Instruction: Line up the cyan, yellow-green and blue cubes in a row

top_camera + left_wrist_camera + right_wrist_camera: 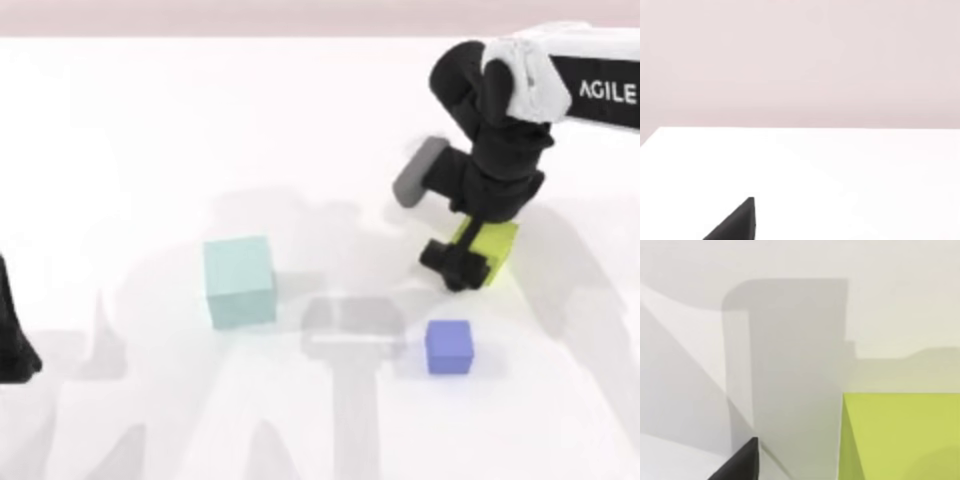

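Top view showed right gripper (470, 252) over matte yellow-green cube (495, 243) near tabletop's right edge, grasp impossible to tell, pale cyan cube (239, 281) mid-table, small periwinkle blue cube (448, 346) nearer front edge, left gripper (15, 355) parked at left edge.

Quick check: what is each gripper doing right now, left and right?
Left gripper: parked at the table's left edge; state cannot be told.
Right gripper: at the yellow-green cube; whether it grips it cannot be told.
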You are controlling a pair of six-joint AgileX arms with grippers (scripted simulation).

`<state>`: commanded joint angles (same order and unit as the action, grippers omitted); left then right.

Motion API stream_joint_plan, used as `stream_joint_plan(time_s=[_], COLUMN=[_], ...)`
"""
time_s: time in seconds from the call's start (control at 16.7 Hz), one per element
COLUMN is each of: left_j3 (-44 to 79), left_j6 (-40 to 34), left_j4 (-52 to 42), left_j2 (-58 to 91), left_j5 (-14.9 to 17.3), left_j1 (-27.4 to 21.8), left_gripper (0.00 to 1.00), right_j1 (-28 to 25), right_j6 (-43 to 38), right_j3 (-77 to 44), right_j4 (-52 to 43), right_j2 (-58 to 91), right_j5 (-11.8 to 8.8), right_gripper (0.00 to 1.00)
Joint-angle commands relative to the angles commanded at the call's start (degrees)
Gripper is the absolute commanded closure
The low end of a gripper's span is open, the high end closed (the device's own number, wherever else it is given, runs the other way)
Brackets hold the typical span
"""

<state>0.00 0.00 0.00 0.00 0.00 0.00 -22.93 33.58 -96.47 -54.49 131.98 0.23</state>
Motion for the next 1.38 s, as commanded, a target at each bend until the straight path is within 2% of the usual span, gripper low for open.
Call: stream_joint_plan(time_s=[0.72,1.2,1.38], left_j3=[0.00,0.00,0.00], left_j6=[0.00,0.00,0.00], left_j4=[0.00,0.00,0.00], left_j2=[0.00,0.00,0.00], left_j5=[0.00,0.00,0.00], left_j1=[0.00,0.00,0.00], left_gripper=[0.00,0.00,0.00], right_j1=[0.00,0.00,-0.17], right_j6=[0.00,0.00,-0.53], right_j3=[0.00,0.00,-1.02], right_j4=[0.00,0.00,-1.73], right_j2=[0.00,0.00,-1.63], right_j5=[0.00,0.00,-0.60], right_gripper=[0.98,1.00,1.00])
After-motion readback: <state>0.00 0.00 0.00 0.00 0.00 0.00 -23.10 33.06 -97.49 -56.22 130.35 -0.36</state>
